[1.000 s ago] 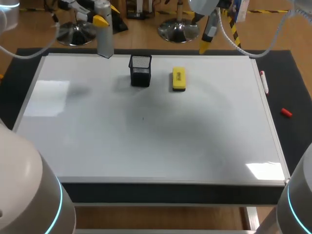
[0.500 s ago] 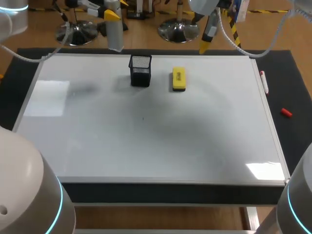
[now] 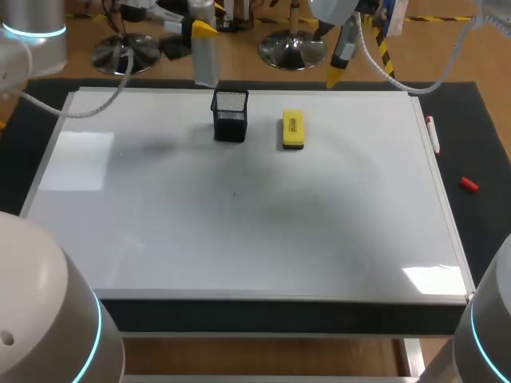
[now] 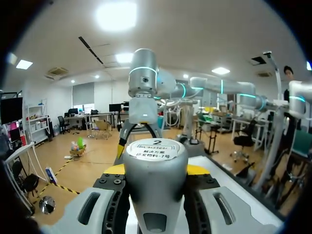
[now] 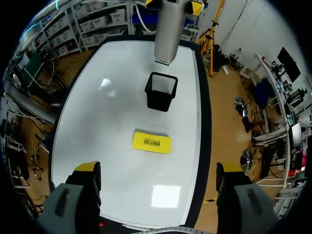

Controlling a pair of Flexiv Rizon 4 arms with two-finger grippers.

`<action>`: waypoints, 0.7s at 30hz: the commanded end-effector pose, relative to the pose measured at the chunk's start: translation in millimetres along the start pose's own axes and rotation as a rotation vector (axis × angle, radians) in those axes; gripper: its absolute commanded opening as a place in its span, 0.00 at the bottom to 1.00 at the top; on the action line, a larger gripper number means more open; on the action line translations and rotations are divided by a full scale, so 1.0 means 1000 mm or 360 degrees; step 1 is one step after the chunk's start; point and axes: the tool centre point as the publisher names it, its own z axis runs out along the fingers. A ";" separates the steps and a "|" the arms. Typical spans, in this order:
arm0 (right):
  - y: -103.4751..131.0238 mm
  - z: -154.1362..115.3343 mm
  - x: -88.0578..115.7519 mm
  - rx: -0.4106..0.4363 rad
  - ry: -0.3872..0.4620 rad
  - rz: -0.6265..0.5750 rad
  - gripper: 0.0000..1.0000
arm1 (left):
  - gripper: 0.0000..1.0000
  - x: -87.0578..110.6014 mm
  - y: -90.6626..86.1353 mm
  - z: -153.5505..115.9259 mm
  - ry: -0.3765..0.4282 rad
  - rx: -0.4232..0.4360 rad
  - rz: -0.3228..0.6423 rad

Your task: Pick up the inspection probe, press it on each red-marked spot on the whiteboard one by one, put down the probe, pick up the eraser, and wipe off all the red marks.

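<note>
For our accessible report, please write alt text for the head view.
The left tool holds a grey probe over the far edge of the whiteboard, near a black mesh cup with a yellow eraser beside it. No red marks show.

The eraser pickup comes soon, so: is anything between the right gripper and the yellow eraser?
Nothing visible. The eraser lies bare on the whiteboard, ahead of the open right gripper. The mesh cup stands beside it, apart, and the probe in the left gripper hangs beyond the cup.
</note>
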 end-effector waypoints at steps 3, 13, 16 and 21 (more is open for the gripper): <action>0.000 -0.001 -0.001 0.0005 0.0006 -0.0001 1.00 | 0.00 0.002 0.008 0.013 -0.0467 0.0053 0.0016; 0.000 -0.001 -0.001 0.0005 0.0006 -0.0001 1.00 | 0.00 -0.002 0.018 0.025 -0.0449 0.0072 0.0001; 0.000 -0.001 -0.001 0.0005 0.0006 -0.0001 1.00 | 0.00 -0.003 0.020 0.028 -0.0447 0.0076 0.0000; 0.000 -0.001 -0.001 0.0005 0.0006 -0.0001 1.00 | 0.00 -0.005 0.025 0.032 -0.0424 0.0088 -0.0001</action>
